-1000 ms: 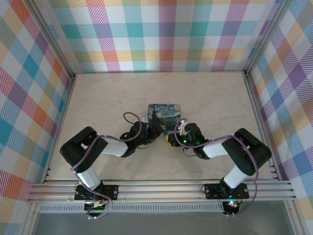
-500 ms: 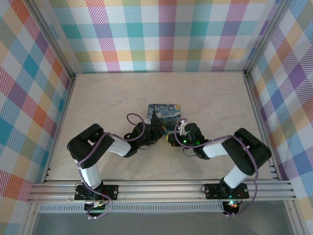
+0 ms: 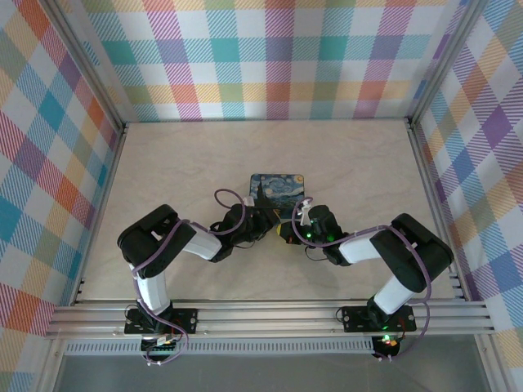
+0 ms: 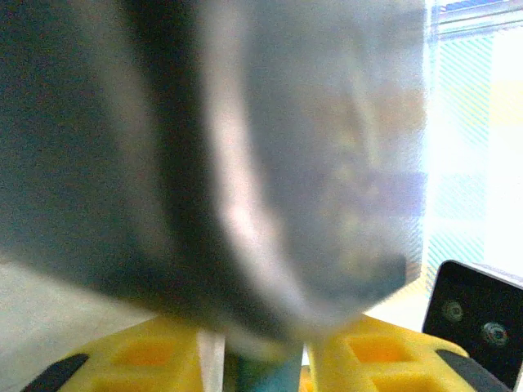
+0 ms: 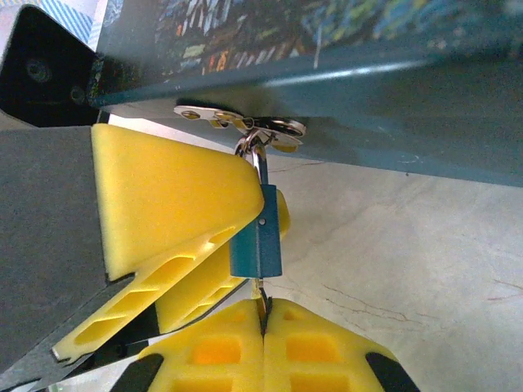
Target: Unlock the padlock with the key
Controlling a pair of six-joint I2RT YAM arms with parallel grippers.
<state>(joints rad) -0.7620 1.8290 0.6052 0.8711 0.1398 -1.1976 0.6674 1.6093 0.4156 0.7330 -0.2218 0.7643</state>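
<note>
Blue padlock (image 5: 256, 238) hung mid-frame from the silvery hasp (image 5: 245, 124) on the starry tin (image 5: 425, 98) above. From frame left, the left gripper (image 4: 258, 366) was closing on its body. At bottom centre, the right gripper (image 5: 263, 317) pinched the key (image 5: 261, 296) beneath it, over the marbled table (image 5: 392, 245).

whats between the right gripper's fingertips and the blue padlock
In the right wrist view, only a thin metal key spans that short gap: pinched in the shut right gripper, it runs up into the underside of the padlock.
</note>
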